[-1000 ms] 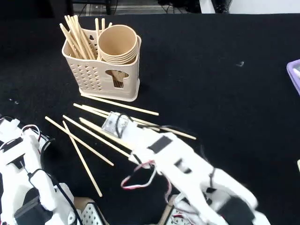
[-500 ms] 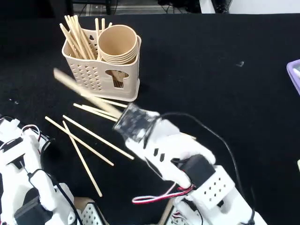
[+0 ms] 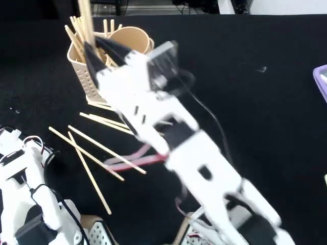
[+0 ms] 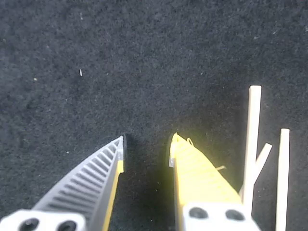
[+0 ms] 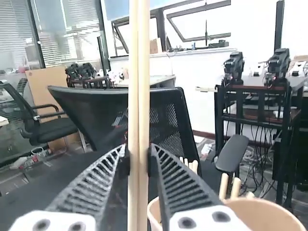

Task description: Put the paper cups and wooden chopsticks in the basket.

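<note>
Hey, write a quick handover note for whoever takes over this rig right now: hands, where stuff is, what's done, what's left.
Right hand: shut on a pair of chopsticks, held upright over the basket.
Left hand: open, empty, low over the table beside loose chopsticks.
Done: paper cups stacked in the basket, with a bunch of chopsticks.
Left: drop the held pair in, then collect the loose chopsticks lying in front of the basket.

table (image 3: 245, 102): black cloth top | far left: cream basket (image 3: 80, 69) stands on it | near left: loose wooden chopsticks (image 3: 86, 153) lie scattered, some crossing | right edge: purple item (image 3: 321, 79), cut off
</note>
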`<state>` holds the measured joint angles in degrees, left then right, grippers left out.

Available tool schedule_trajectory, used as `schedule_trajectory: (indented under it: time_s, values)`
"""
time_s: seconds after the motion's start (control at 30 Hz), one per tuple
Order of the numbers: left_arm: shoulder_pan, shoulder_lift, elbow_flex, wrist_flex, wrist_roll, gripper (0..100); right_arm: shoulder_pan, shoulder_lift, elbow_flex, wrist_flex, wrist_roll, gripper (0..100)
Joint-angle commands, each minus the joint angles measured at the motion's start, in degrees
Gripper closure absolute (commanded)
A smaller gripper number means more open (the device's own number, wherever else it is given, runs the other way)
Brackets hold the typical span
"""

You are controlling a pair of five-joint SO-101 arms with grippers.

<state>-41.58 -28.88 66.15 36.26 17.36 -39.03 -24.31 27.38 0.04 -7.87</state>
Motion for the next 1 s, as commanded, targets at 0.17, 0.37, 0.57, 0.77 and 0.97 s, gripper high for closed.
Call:
schedule_trajectory:
  time_s: [0.17, 0.37, 0.57, 0.77, 0.97]
  values:
    - [-0.04, -1.67, -0.13, -0.70, 0.44, 83, 3.08, 25.54, -23.87, -1.93, -0.79, 98.7]
    - [-0.04, -1.67, -0.13, -0.70, 0.44, 83, 5.36, 30.99, -24.57, -1.85, -0.79, 98.7]
    - [-0.04, -1.67, -0.13, -0.70, 0.44, 83, 5.10, 31.16, -20.79, -2.29, -0.79, 98.7]
    - [-0.04, -1.67, -0.13, -0.70, 0.44, 83, 5.10, 31.16, -15.78, -2.29, -0.79, 98.7]
    - [-0.04, -1.67, -0.13, -0.70, 0.44, 83, 5.36, 31.16, -14.64, -2.37, -0.70, 98.7]
